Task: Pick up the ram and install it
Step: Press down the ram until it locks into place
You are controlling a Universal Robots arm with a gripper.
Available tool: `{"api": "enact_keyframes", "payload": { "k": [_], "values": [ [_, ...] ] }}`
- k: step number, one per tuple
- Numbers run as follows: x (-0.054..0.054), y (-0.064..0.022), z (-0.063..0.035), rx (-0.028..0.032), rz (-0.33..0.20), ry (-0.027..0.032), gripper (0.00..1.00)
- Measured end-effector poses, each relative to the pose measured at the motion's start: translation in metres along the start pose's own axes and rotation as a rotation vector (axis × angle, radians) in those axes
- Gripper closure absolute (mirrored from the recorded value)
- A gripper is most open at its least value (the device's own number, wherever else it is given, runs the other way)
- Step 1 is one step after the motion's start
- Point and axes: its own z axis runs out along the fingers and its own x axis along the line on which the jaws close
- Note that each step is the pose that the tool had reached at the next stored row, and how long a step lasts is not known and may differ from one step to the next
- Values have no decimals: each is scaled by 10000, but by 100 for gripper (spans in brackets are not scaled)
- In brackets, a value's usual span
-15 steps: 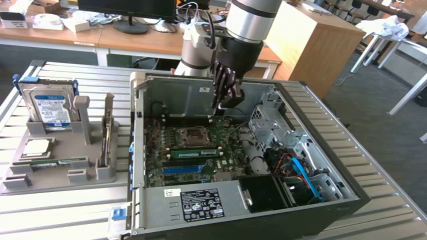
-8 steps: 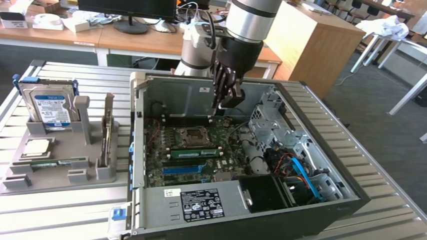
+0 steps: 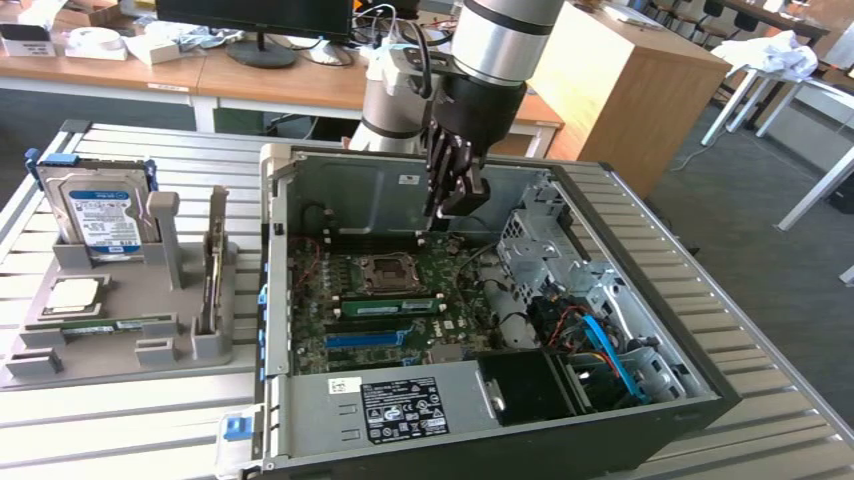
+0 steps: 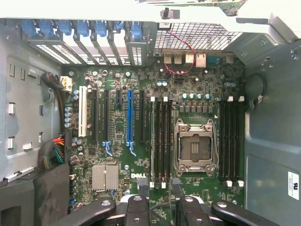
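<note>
My gripper (image 3: 451, 205) hangs open and empty above the motherboard (image 3: 400, 290) inside the open computer case (image 3: 641, 300). In the wrist view the gripper (image 4: 160, 212) is high over the board, and its dark fingers (image 4: 136, 207) have nothing between them. One green ram stick (image 3: 100, 325) lies flat in the grey holder (image 3: 120, 350) at the exterior view's left, well away from the gripper. Another green stick (image 3: 390, 303) stands in a slot just in front of the empty processor socket (image 3: 387, 268). Black memory slots (image 4: 162, 141) flank the socket (image 4: 195, 146).
The grey holder also carries an upright hard drive (image 3: 96, 215), a square silvery chip (image 3: 74, 292) and an upright card (image 3: 214, 270). A blue slot strip (image 4: 130, 117) runs across the board. Drive cages and cables (image 3: 587, 330) fill the case's right side.
</note>
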Motion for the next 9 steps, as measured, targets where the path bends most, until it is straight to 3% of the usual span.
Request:
{"api": "enact_keyframes", "payload": {
  "k": [4,6,9],
  "values": [
    [0,0,0,0,0,0,70],
    [0,0,0,0,0,0,83],
    [0,0,0,0,0,-1,90]
  ]
}}
